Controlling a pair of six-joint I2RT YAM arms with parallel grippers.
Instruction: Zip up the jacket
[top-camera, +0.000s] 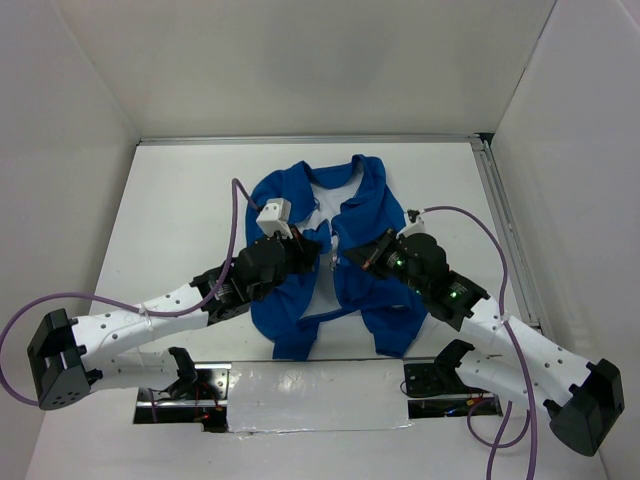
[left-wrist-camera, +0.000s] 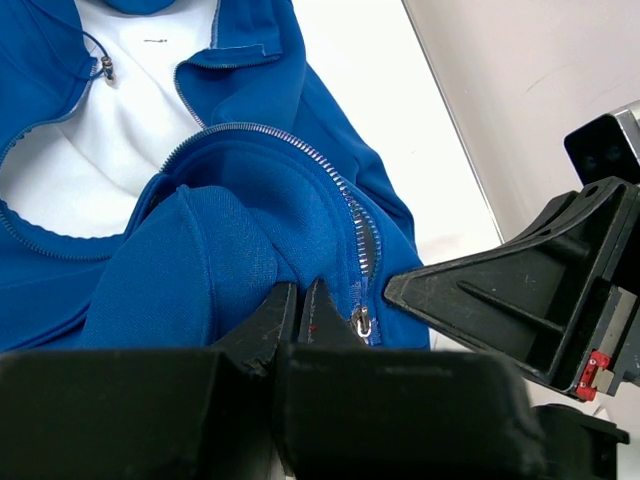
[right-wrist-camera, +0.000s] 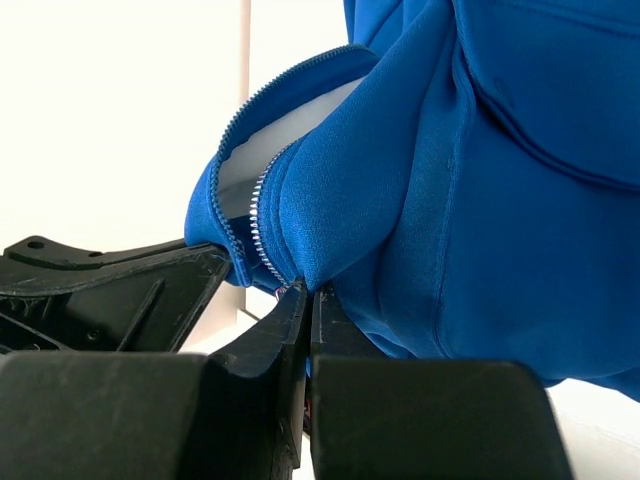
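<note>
The left arm reaches from its base at the near left edge diagonally forward and inward, well above the white table (top-camera: 170, 215), with its wrist turned towards the centre. The right arm mirrors it from the near right, its elbow bent and its forearm angled in towards the same spot. The two wrists meet almost face to face over the royal-blue soft fabric jacket (top-camera: 355, 205) with white lining. The jacket lies on the table's middle, collar towards the far side and its front open at the top.

The left end effector (left-wrist-camera: 300, 298) is closed, its two black fingers pinched together on a bunched fold of the jacket's front edge. The small silver zipper slider (left-wrist-camera: 361, 322) hangs just beside the fingertips, and the silver zipper (left-wrist-camera: 325, 170) curves away above them.

The right end effector (right-wrist-camera: 308, 292) is also closed, its fingers pressed together on the lower corner of the opposite front panel, right where the row of zipper teeth ends. The blue fabric drapes up and over it.
</note>
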